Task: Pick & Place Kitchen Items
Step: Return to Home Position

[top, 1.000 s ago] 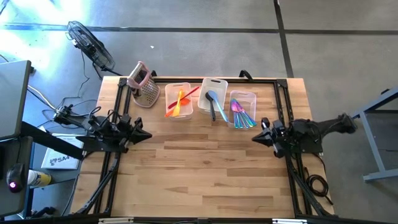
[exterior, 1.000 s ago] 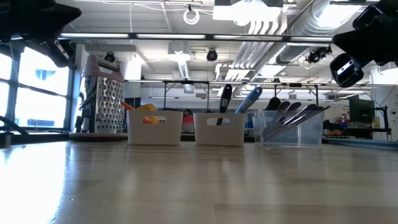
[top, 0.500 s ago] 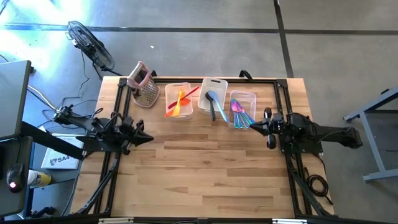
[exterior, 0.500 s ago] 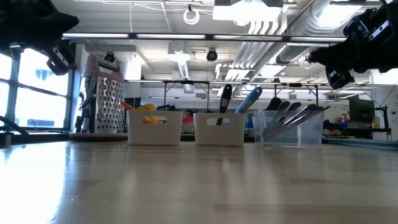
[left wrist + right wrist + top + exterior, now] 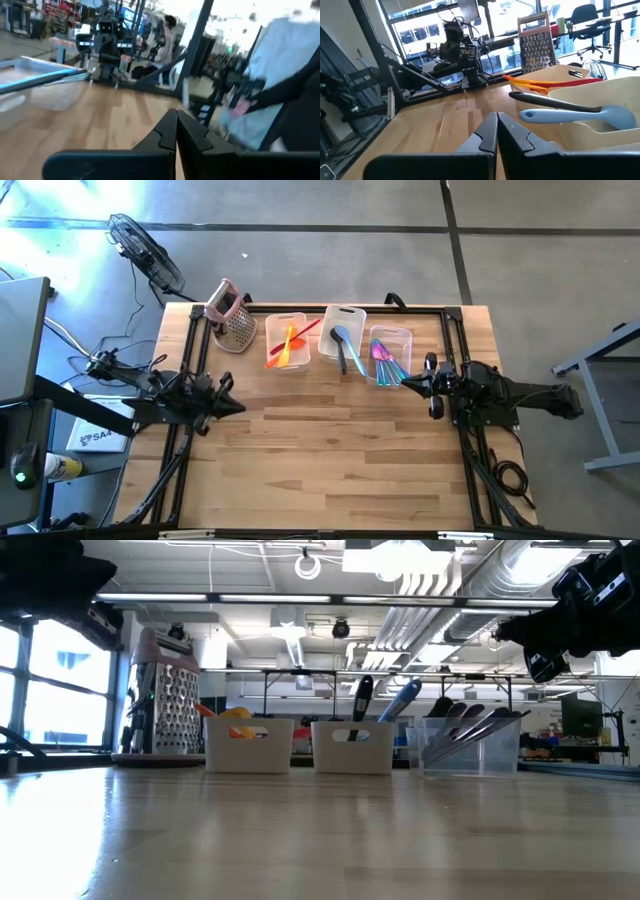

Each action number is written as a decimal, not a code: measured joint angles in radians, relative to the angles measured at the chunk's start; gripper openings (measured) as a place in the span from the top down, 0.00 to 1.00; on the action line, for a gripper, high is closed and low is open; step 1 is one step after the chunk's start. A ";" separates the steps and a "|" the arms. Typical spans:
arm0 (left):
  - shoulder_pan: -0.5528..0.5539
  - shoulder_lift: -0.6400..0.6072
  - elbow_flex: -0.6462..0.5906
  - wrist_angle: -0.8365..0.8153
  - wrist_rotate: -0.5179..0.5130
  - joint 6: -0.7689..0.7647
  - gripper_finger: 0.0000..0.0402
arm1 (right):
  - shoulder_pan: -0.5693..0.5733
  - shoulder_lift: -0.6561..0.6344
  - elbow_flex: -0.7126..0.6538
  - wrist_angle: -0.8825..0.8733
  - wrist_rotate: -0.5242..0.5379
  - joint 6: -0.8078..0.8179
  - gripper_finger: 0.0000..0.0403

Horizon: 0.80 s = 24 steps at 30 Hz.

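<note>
From above, three bins stood in a row at the far edge of the bench point(image 5: 330, 450). The left bin point(image 5: 272, 328) held orange utensils point(image 5: 284, 350) and a red utensil point(image 5: 308, 330) that stuck out over its rim. The middle bin point(image 5: 352, 312) held a blue spoon point(image 5: 341, 337) and a dark spoon point(image 5: 344, 360). The clear bin point(image 5: 400, 333) held a sheaf of slim utensils point(image 5: 388, 365) in purple, blue and green. A metal grater point(image 5: 233, 318) with a pink handle stood left of the bins. The left claw point(image 5: 237, 404) hung over the bench's left edge, well apart from the bins. The right claw point(image 5: 405, 383) pointed at the clear bin, just beside it. A white sheet point(image 5: 95, 438) off the bench carried dark letters.

The low view showed the left and middle bins as opaque white, each with a handle slot in its wall, and the two spoon handles leaning up out of the middle one. The slim utensils leaned against the clear wall. Both arms hung high at the upper corners.

The left wrist view showed its own claw's fingers point(image 5: 167, 132) pressed together on nothing, the clear bin across the bench, and a blurred seated person point(image 5: 167, 37) in the room beyond.

The right wrist view showed its fingers point(image 5: 489, 131) together too, empty. It looked along the row of bins, with both spoons lying across the middle bin's rim, the orange and red utensils behind them and the grater at the far end.
</note>
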 joint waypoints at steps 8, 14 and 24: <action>0.000 0.024 -0.001 -0.065 -0.094 0.244 1.00 | 0.000 0.000 0.000 0.007 0.003 0.000 0.99; 0.001 0.045 0.011 -0.080 -0.204 0.415 1.00 | 0.000 0.000 -0.001 0.008 0.004 0.000 0.99; 0.184 0.044 0.014 -0.122 0.027 0.446 1.00 | 0.000 0.000 -0.001 0.010 0.004 0.000 0.99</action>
